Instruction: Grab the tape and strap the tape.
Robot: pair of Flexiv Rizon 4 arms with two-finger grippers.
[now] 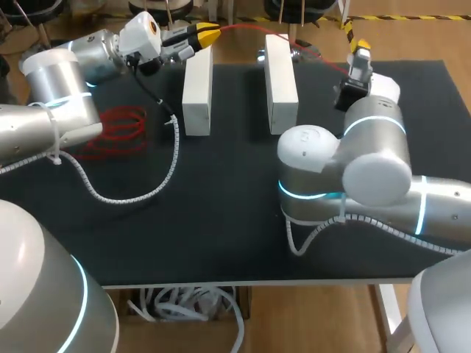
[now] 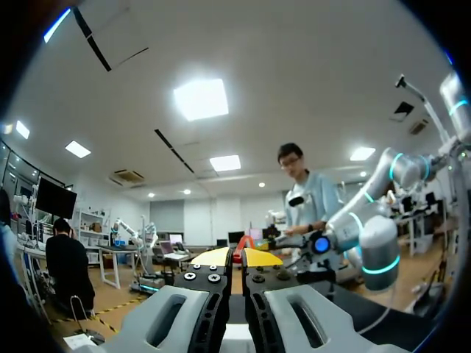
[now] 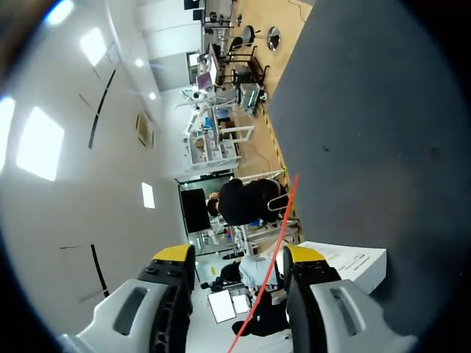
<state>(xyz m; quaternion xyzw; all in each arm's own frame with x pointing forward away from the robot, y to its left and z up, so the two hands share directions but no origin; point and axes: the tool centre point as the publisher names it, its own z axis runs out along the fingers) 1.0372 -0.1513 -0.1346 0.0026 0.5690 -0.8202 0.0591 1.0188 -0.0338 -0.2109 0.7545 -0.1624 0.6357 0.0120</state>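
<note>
A thin red tape (image 1: 254, 29) runs in a slack curve from my left gripper (image 1: 206, 33) across the far end of the right white block toward my right gripper (image 1: 359, 46). The left gripper hovers over the far end of the left white block (image 1: 197, 88) and is shut on the red tape's end (image 2: 238, 248), its yellow tips pressed together. A loose red coil of tape (image 1: 118, 129) lies on the black table under the left arm. In the right wrist view the red tape (image 3: 278, 250) passes between the fingers of my right gripper (image 3: 239, 257), which stand apart, the tape nearer one finger.
The right white block (image 1: 280, 81) stands parallel to the left one, with a gap between them. A white spiral cable (image 1: 158, 180) trails over the black table (image 1: 221, 228). My right arm's large elbow (image 1: 353, 165) sits over the table's right half.
</note>
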